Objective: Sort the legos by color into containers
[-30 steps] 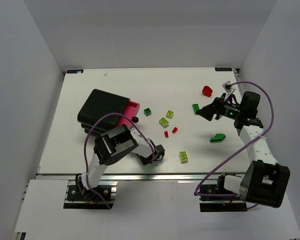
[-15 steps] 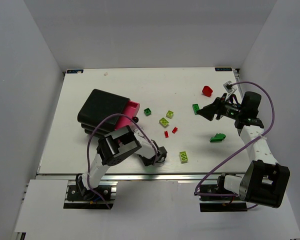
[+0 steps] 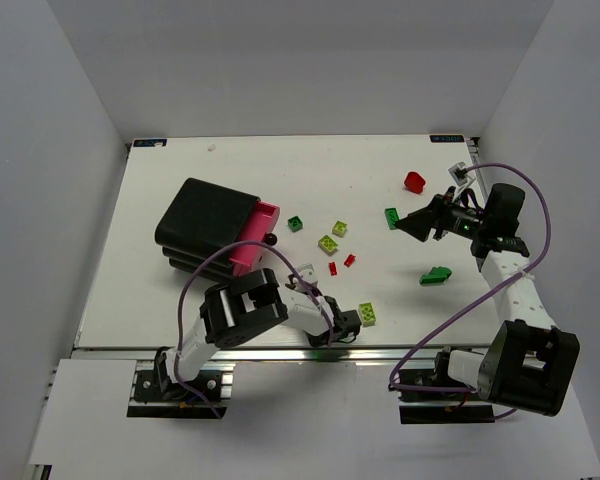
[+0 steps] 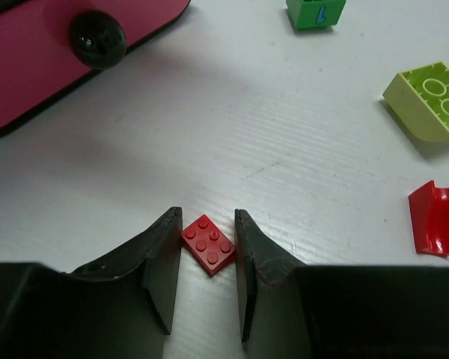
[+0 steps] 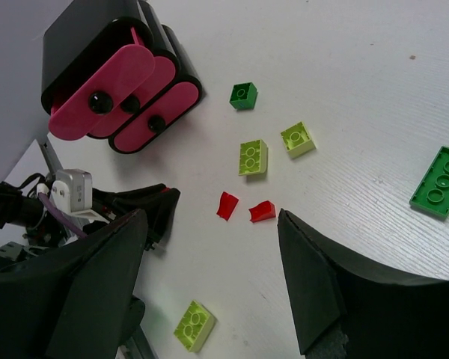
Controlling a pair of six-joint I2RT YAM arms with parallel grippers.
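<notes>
My left gripper (image 4: 208, 224) is low on the table, its fingers closed against both sides of a small red brick (image 4: 208, 243). In the top view it (image 3: 306, 280) is in front of the black cabinet (image 3: 205, 225), whose upper pink drawer (image 3: 255, 228) is pulled out. My right gripper (image 5: 209, 217) is open and empty, held above the table at the right (image 3: 420, 222). Loose legos lie between the arms: a dark green one (image 3: 295, 223), two lime ones (image 3: 327, 243) (image 3: 340, 228) and two red pieces (image 3: 332, 268) (image 3: 350, 260).
Another lime brick (image 3: 367, 314) lies near the front edge beside the left arm's wrist joint. Green bricks (image 3: 391, 217) (image 3: 436, 274) and a red piece (image 3: 414, 181) lie near the right gripper. Purple cables loop over both arms. White walls enclose the table.
The left arm's lower joints have swung right and toward the front edge. The right arm has barely moved.
</notes>
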